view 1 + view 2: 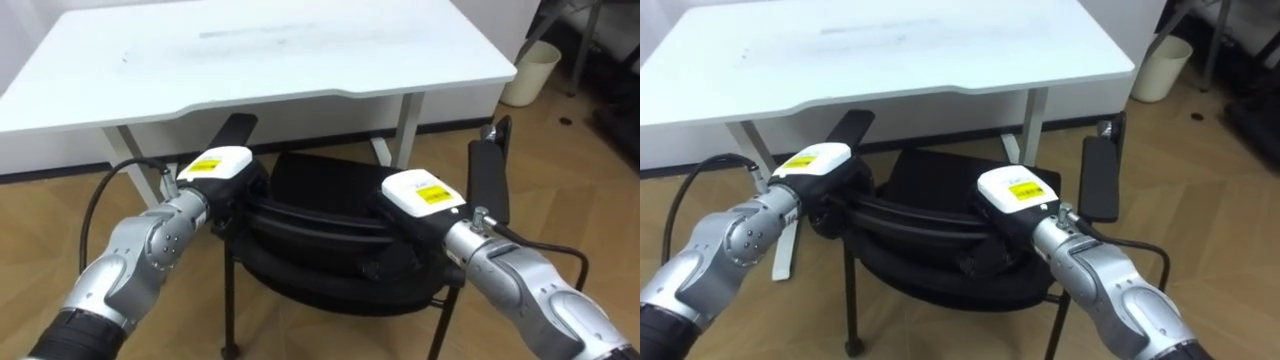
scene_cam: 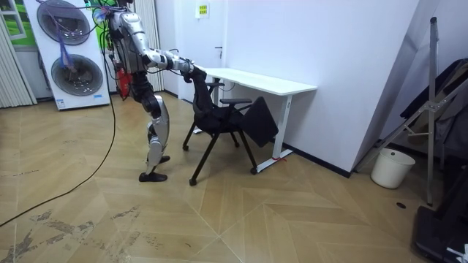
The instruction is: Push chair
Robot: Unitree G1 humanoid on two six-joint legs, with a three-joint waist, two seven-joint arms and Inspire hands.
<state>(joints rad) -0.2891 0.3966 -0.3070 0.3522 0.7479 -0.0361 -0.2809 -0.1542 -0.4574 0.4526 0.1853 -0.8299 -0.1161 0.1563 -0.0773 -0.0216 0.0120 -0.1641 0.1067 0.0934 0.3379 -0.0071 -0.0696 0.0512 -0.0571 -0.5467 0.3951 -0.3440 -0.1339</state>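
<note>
My left hand (image 1: 218,170) lies on the backrest's top rail of the black chair (image 1: 320,185), at the rail's 9 o'clock end. I cannot tell how far open it is, since its far side is hidden by the rail. The chair stands at 6 o'clock of the white tabletop (image 1: 270,50), with its seat and both armrests pointing toward the table's near edge. My right hand (image 1: 425,195) lies on the same rail at its 3 o'clock end, and I cannot tell its opening either. A pale bin (image 1: 530,72) stands on the wooden floor at 2 o'clock.
</note>
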